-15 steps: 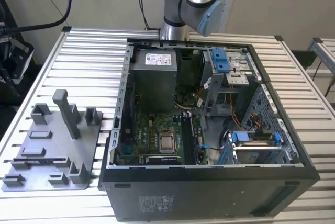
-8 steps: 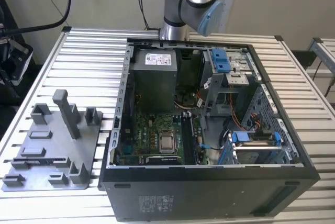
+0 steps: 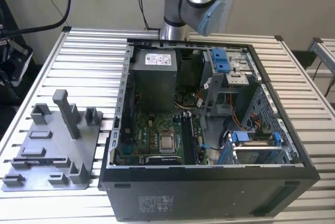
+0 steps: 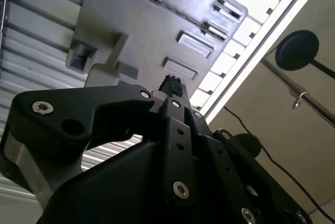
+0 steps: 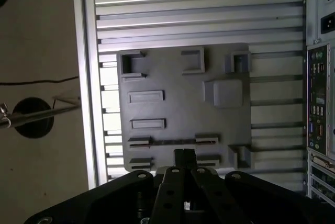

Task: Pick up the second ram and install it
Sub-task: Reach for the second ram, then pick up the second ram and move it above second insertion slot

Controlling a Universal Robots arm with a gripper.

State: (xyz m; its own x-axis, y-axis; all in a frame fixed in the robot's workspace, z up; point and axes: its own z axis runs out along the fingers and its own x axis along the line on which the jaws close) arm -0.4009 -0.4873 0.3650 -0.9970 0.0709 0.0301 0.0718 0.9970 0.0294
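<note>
In both wrist views my gripper (image 5: 183, 153) (image 4: 170, 84) hangs well above the grey holder tray (image 5: 183, 77) (image 4: 146, 35), its black fingers pressed together with nothing between them. A thin dark strip (image 5: 172, 141) (image 4: 180, 12) stands on edge between two slotted posts of the tray, straight ahead of the fingertips. It looks like the second ram seen edge-on. The exterior view has the tray (image 3: 52, 145) on the slatted table at its left, with the same dark strip (image 3: 42, 159) near the tray's front.
An open computer case (image 3: 209, 124) lies on the slatted table to the exterior view's right of the tray, its motherboard (image 3: 157, 140) exposed. The arm's base (image 3: 191, 4) stands behind the case. A tall post (image 3: 68, 114) rises from the tray. The table edge (image 5: 86, 77) runs beside the tray.
</note>
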